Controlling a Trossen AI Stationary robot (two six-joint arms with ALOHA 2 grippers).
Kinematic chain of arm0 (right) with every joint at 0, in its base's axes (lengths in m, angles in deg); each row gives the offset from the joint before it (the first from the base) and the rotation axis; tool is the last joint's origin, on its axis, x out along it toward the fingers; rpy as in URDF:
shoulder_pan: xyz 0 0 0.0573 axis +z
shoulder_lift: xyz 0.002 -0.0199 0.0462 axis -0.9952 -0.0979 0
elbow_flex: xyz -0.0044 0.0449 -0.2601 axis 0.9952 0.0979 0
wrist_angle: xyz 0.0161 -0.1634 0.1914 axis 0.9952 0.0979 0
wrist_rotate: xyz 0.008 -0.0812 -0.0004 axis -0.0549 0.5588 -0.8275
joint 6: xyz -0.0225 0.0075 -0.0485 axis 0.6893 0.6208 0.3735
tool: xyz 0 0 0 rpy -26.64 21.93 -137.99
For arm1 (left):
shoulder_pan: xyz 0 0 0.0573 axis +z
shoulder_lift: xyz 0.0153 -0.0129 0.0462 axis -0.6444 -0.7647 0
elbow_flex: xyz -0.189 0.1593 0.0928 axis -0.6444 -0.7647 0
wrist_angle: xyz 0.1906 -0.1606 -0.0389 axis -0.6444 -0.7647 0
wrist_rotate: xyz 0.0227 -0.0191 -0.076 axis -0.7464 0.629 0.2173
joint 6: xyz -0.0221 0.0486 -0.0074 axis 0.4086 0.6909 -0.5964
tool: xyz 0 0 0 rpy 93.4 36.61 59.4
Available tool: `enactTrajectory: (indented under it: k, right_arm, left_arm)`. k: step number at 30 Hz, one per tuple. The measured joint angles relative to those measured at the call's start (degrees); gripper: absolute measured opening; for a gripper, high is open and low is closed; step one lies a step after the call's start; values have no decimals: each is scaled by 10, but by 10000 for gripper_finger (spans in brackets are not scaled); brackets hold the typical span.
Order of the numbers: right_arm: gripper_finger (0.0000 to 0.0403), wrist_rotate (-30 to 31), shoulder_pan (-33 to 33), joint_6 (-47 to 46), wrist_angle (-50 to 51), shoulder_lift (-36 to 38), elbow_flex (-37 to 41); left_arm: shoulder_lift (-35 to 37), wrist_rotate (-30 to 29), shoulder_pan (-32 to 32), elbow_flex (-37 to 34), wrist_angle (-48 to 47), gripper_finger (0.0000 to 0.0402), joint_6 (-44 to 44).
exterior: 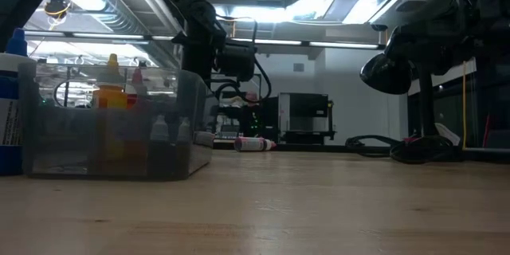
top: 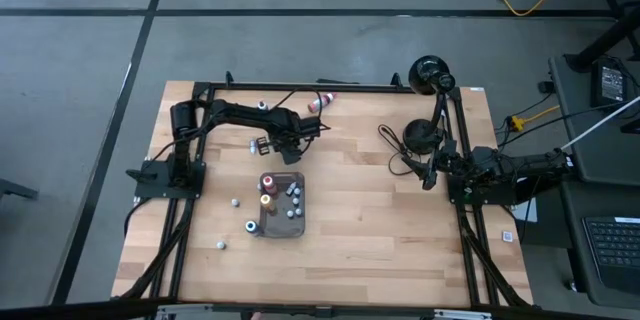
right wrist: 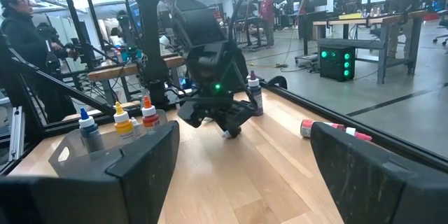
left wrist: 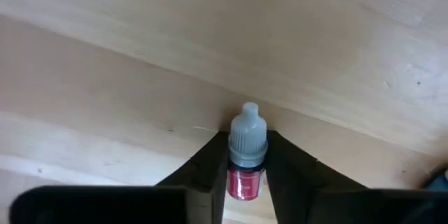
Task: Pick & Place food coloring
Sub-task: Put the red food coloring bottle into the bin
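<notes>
On the pale wooden table (top: 380, 230), the left gripper (left wrist: 246, 175) is closed on a small red food coloring bottle (left wrist: 246, 155) with a grey cap, lying on the boards just toward twelve o'clock of the dark grey tray (top: 300, 222), where several other bottles stand. The right gripper (right wrist: 241, 164) waits with fingers spread wide near the table's three o'clock edge. Beyond lies a grey concrete floor (top: 300, 40); a workshop with benches and a person (right wrist: 24, 31) shows behind.
</notes>
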Motion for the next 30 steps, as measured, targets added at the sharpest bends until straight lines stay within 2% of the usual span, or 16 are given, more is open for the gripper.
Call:
enactTrajectory:
  k: [3,10,17,23,30]
  right_arm:
    - [323,0,0,0,0,0,0]
    - [323,0,0,0,0,0,0]
    - [323,0,0,0,0,0,0]
    - [323,0,0,0,0,0,0]
    - [323,0,0,0,0,0,0]
  left_arm:
    - [6,6,0,-1,3,67,-30]
    - [24,21,-2,-1,16,80,-93]
    - [55,20,-5,-1,25,69,-157]
    - [106,43,-13,0,38,73,-260]
    - [201,71,-32,0,74,70,-385]
